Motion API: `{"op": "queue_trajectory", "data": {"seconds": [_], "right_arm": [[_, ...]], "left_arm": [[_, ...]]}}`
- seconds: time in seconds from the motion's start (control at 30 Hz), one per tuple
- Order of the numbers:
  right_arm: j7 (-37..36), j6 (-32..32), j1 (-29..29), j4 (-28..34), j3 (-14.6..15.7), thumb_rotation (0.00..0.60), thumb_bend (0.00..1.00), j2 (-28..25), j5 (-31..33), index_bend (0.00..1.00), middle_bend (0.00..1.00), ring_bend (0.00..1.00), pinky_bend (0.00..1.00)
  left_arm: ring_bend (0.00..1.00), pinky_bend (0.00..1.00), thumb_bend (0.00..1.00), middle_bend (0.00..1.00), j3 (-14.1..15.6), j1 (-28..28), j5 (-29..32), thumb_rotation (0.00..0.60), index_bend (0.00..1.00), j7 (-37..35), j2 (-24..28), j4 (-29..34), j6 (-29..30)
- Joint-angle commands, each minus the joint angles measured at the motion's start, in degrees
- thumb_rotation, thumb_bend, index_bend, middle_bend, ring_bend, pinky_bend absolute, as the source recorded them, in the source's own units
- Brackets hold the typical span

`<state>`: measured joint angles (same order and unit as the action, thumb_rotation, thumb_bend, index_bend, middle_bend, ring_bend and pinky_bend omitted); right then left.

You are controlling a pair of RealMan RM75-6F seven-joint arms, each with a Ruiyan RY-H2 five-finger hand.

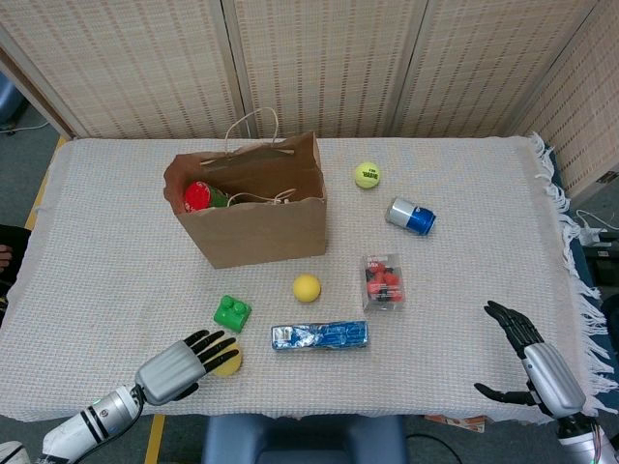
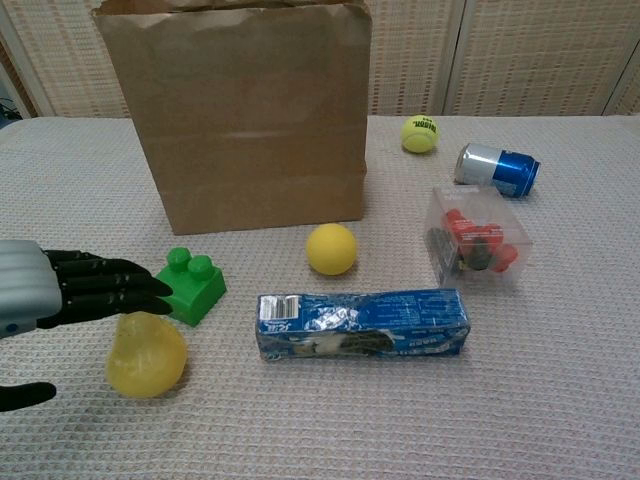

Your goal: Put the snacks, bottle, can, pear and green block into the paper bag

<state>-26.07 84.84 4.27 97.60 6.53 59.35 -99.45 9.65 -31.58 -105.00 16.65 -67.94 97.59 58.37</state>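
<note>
Fingers of the left hand [image 2: 60, 292] lie stretched out and spread over the top of the yellow pear [image 2: 146, 354], with the thumb low at the near side of it; nothing is gripped, and whether the fingers touch the fruit I cannot tell. In the head view the same left hand [image 1: 179, 362] covers most of the pear [image 1: 229, 362], which sits at the near edge of the table [image 1: 106, 242]. The pear lies just under and slightly ahead of the palm, so closing the fingers down around it looks like the step in hand.

Just beyond the fingertips sits the green block [image 2: 189, 286], close beside the pear. Behind it stands the paper bag [image 1: 256, 208], upright and open, with a red-capped bottle [image 1: 200, 196] already inside. Further right come a yellow ball [image 1: 307, 288] and the blue snack pack [image 2: 362, 325], long axis across the table, then a clear snack box [image 1: 384, 281], a tennis ball [image 1: 368, 175] and the blue can [image 1: 411, 217] on its side.

At the far right the right hand [image 1: 537, 367] hovers over the table's near right corner, fingers spread and holding nothing, well apart from every object. The left hand is plainly nearer the pear.
</note>
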Motion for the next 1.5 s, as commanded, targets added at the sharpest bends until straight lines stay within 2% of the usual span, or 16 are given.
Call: {"op": "queue_trajectory", "data": {"seconds": [0.03,0.4,0.47,0.5,0.6,0.67,0.77,0.97,1.1,1.2,1.23,1.37,1.43,1.5], "right_arm": [[0.14,-0.25,0.08,0.08,0.07,0.600,0.01,-0.08,0.13,0.00,0.00,0.00,0.00],[0.33,-1.34,0.48,0.51,0.31,0.600,0.01,-0.62,0.64,0.00,0.00,0.00,0.00],[0.36,-1.42,0.52,0.56,0.33,0.600,0.01,-0.67,0.67,0.00,0.00,0.00,0.00],[0.37,-1.46,0.53,0.58,0.35,0.600,0.01,-0.70,0.70,0.00,0.00,0.00,0.00],[0.36,-1.44,0.53,0.61,0.33,0.600,0.01,-0.73,0.78,0.00,0.00,0.00,0.00],[0.42,-1.45,0.53,0.64,0.32,0.600,0.01,-0.71,0.83,0.00,0.00,0.00,0.00],[0.53,-1.44,0.48,0.71,0.34,0.600,0.01,-0.71,0.92,0.00,0.00,0.00,0.00],[0.47,-1.35,0.39,0.75,0.20,0.600,0.01,-0.76,1.33,0.00,0.00,0.00,0.00],[0.61,-1.44,0.39,0.74,0.22,0.600,0.01,-0.78,1.37,0.00,0.00,0.00,0.00],[0.73,-1.36,0.35,0.76,0.24,0.600,0.01,-0.75,1.28,0.00,0.00,0.00,0.00],[0.85,-1.36,0.35,0.80,0.23,0.600,0.01,-0.72,1.26,0.00,0.00,0.00,0.00],[1.28,-1.53,0.35,0.84,0.28,0.600,0.01,-0.57,1.25,0.00,0.00,0.00,0.00],[1.58,-1.68,0.40,0.93,0.29,0.600,0.01,-0.48,1.23,0.00,0.00,0.00,0.00],[1.88,-1.85,0.45,1.07,0.32,0.600,0.01,-0.41,1.21,0.00,0.00,0.00,0.00]], "left_arm": [[0.00,0.19,0.34,0.00,-0.68,-0.49,1.30,0.600,0.03,1.52,-2.15,-0.58,-1.75],[0.03,0.27,0.39,0.02,-3.20,-0.75,6.83,0.600,0.16,3.69,-8.18,-5.77,-4.59],[0.09,0.34,0.43,0.08,-3.23,-0.53,7.25,0.600,0.25,3.77,-8.82,-6.39,-4.39],[0.15,0.41,0.48,0.14,-3.26,-0.30,7.12,0.600,0.33,3.76,-9.24,-6.86,-3.75],[0.40,0.66,0.58,0.39,-2.73,0.38,6.43,0.600,0.53,3.48,-10.10,-8.33,-2.22],[0.53,0.77,0.61,0.56,-2.42,0.63,6.02,0.600,0.63,3.38,-10.07,-8.78,-1.47],[0.62,0.84,0.63,0.67,-2.35,0.87,5.56,0.600,0.73,3.37,-9.12,-8.37,-0.15],[0.66,0.85,0.64,0.71,-5.17,1.68,6.72,0.600,0.78,2.28,-3.23,-5.11,5.45],[0.66,0.85,0.64,0.71,-10.02,4.38,11.91,0.600,0.78,0.71,0.03,-5.00,12.68],[0.66,0.85,0.64,0.71,-15.76,7.01,20.17,0.600,0.78,-1.10,0.32,-5.77,18.28],[0.66,0.85,0.64,0.71,-18.49,7.68,24.26,0.600,0.78,-2.18,0.17,-5.71,19.82],[0.66,0.84,0.64,0.71,-27.86,8.01,37.37,0.600,0.78,-6.62,0.48,-1.75,21.76],[0.66,0.83,0.64,0.70,-32.03,7.23,42.05,0.600,0.78,-8.37,1.37,1.85,21.53],[0.66,0.83,0.64,0.70,-34.60,6.05,44.34,0.600,0.77,-8.35,2.11,4.52,21.08]]}}
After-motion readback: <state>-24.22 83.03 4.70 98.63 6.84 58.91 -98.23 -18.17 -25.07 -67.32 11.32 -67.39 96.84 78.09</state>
